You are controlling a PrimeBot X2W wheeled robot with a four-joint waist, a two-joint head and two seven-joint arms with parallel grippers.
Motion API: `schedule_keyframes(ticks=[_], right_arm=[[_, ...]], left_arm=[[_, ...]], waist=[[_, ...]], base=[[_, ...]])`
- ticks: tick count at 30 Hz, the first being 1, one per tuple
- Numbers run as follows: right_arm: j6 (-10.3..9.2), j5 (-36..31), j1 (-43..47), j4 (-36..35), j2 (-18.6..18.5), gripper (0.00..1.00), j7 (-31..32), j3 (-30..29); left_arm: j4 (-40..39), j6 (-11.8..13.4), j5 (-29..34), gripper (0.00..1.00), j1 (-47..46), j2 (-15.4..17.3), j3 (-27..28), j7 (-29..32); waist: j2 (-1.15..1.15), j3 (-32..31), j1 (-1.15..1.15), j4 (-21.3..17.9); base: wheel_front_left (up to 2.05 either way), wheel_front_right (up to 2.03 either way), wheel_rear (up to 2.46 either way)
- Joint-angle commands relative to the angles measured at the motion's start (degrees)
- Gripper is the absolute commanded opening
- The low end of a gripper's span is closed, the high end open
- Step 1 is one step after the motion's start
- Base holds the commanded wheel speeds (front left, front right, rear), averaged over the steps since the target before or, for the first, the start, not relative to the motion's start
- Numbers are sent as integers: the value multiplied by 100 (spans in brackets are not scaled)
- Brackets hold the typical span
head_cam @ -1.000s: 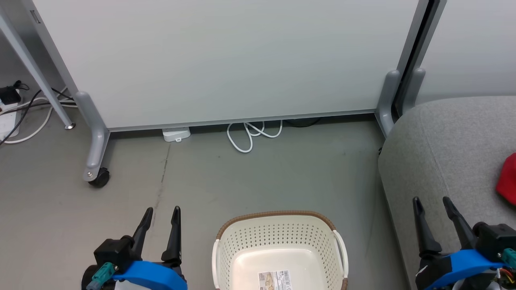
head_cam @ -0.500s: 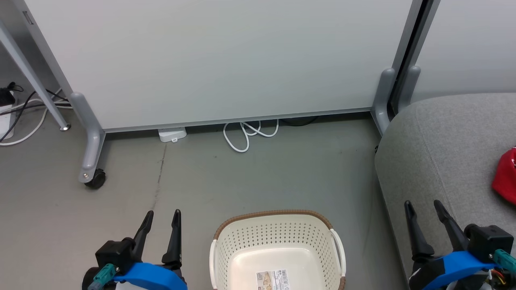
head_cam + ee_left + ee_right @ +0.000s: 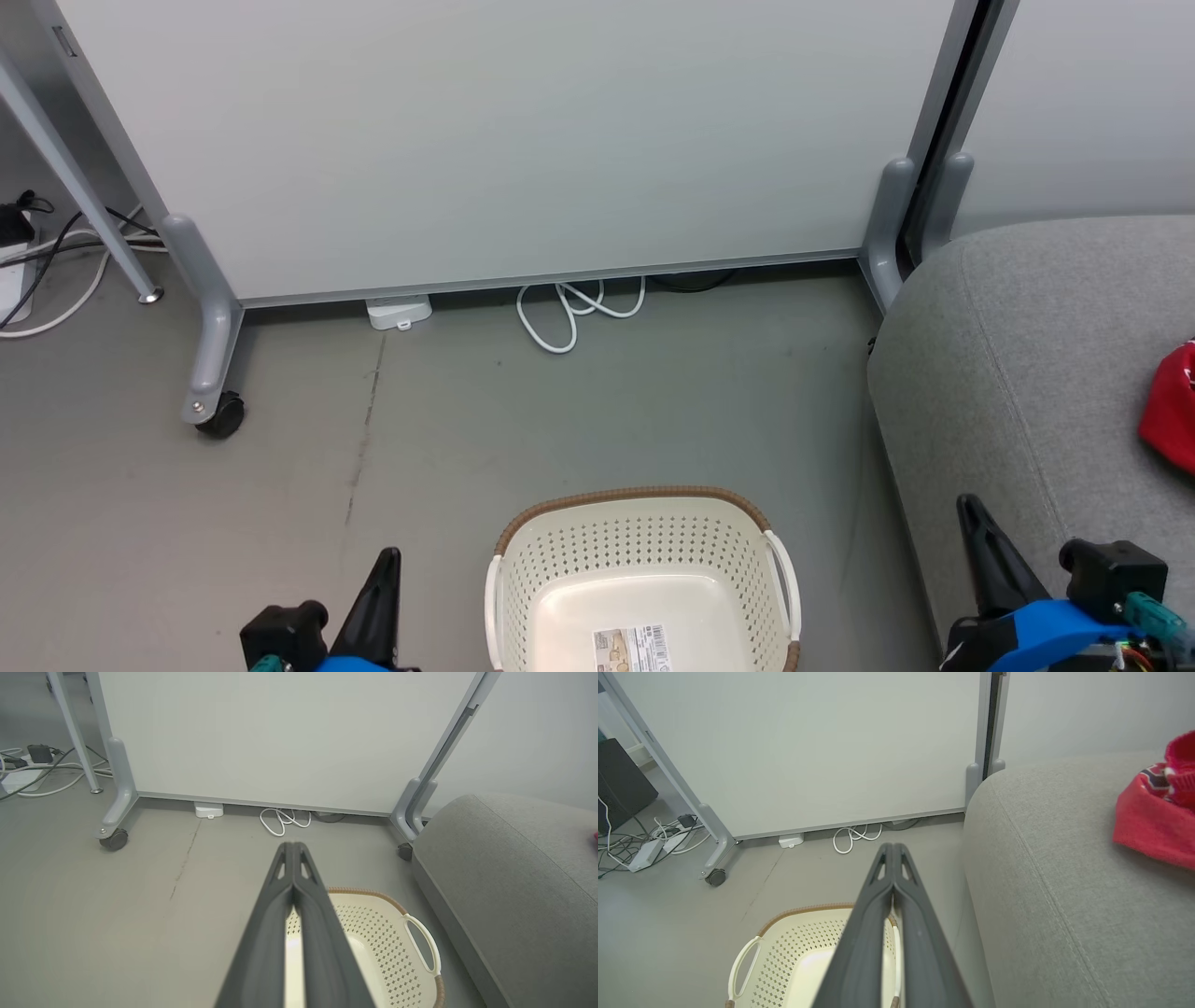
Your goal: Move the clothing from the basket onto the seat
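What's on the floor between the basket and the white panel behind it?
Mostly bare floor; a looped white cable and a white box lie at the base of the panel, in the head view.

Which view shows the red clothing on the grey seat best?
Right wrist view: the red fabric clothing lies bunched, large and near, on the grey fabric seat. Head view catches its edge; left wrist view, a speck of it.

Looks along the left gripper (image 3: 293, 845), fingers pressed together, tips over the grey floor (image 3: 117, 914). Shows the basket (image 3: 373, 933) partly hidden behind the fingers, standing on the floor just beside the seat (image 3: 504, 882). Farther off, finds a white panel (image 3: 280, 732) on a castered foot (image 3: 113, 839), coiled cable (image 3: 282, 820) at its base.
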Motion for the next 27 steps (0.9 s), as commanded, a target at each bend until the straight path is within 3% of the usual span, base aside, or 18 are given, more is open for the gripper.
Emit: schedule_keyframes(ticks=[1, 6, 27], right_arm=[[0, 38, -1, 36, 2, 0, 9, -6], [0, 80, 81, 284, 29, 0, 14, -2], [0, 2271, -148, 300, 11, 0, 267, -35]], left_arm=[[15, 0, -35, 0, 23, -4, 6, 11], [216, 0, -73, 0, 217, -24, -30, 27], [-228, -3, -1914, 0, 38, -120, 503, 589]], waist=[[0, 0, 0, -1], [0, -1, 0, -3], [0, 0, 0, -64]], base=[[0, 0, 0], [0, 0, 0], [0, 0, 0]])
